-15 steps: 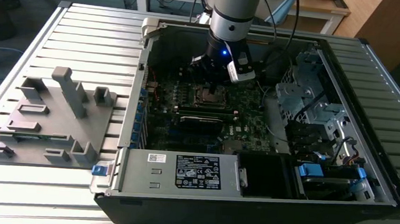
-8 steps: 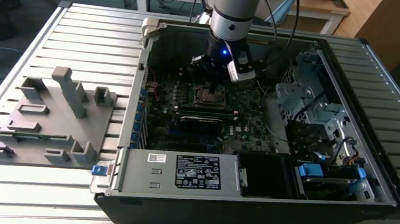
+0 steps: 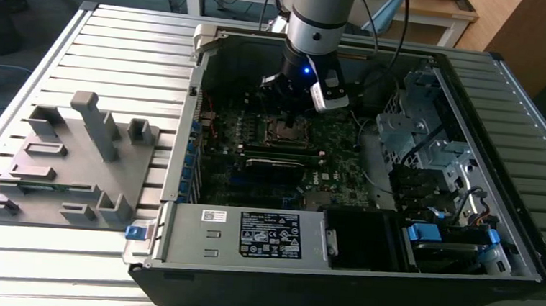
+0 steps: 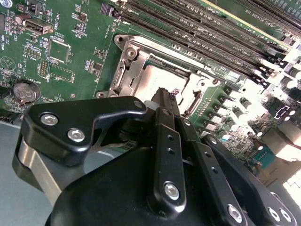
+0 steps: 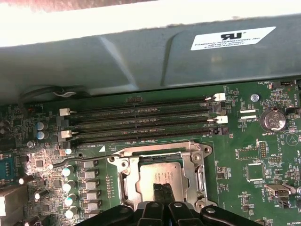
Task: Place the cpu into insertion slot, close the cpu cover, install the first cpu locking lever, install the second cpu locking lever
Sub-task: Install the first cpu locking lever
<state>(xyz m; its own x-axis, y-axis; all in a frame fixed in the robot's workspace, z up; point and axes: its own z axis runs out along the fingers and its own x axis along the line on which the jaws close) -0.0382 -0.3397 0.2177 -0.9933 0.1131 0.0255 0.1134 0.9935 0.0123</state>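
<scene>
The arm's black gripper [image 3: 291, 102] hangs inside the open black computer case [image 3: 341, 288], over the green circuit board [image 5: 263, 155]. In both wrist views its two fingers are pressed together, with the tips [image 5: 163, 190] [image 4: 163, 94] at the top face of the flat square silver-grey cpu [image 5: 162, 175]. The cpu sits in the square insertion slot [image 3: 284, 131], just beside the long black memory slots [image 5: 141, 125]. The thin silver metal cpu cover [image 5: 197, 175] lies flat around the chip and frames it.
</scene>
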